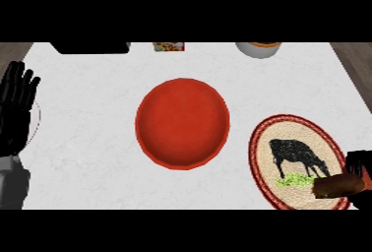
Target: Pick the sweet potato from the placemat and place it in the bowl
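Observation:
The sweet potato [337, 185], dark brown and oblong, lies on the lower right part of the round placemat [283, 142], which has a red rim and a black cow picture. My right hand [359, 170] is at the right edge, its fingers curled around the sweet potato's right end. The red bowl [183, 123] stands in the middle of the white counter, left of the placemat. My left hand [17, 106] rests open at the left edge, fingers up, far from the bowl.
Along the counter's far edge stand a black object [91, 47], a small colourful box [169, 47] and a white and orange container [259, 48]. White counter shows between the bowl and the left hand.

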You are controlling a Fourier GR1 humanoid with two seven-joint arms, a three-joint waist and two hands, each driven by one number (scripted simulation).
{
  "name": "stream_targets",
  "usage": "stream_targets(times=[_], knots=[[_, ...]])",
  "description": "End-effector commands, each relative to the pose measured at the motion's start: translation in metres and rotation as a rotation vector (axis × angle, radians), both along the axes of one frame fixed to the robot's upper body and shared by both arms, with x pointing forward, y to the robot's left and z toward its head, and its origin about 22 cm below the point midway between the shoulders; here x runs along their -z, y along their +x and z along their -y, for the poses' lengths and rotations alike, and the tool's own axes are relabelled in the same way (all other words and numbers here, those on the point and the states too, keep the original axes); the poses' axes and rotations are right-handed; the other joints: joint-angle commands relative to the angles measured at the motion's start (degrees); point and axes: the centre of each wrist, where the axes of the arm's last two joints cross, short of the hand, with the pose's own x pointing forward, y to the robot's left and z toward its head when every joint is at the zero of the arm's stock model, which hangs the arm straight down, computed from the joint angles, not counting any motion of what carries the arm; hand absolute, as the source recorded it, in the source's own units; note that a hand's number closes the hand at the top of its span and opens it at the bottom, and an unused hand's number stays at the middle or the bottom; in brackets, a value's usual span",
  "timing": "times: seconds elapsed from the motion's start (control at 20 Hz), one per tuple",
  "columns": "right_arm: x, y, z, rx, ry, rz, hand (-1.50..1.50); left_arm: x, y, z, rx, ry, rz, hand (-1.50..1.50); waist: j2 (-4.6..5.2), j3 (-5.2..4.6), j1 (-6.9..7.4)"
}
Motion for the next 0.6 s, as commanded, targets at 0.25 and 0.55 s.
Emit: stream_targets(times=[0.25,0.55], knots=[[-0.019,-0.039,0.058,0.097,-0.002,0.178,1.5,-0.002,0.003,-0.006,0.008,-0.009,0.003,0.0,0.22,0.3,0.71],[-0.095,-0.037,0.032,0.005,0.125,0.327,1.5,0.012,0.003,0.007,0.022,-0.022,-0.004,0.0,0.18,0.23,0.31]])
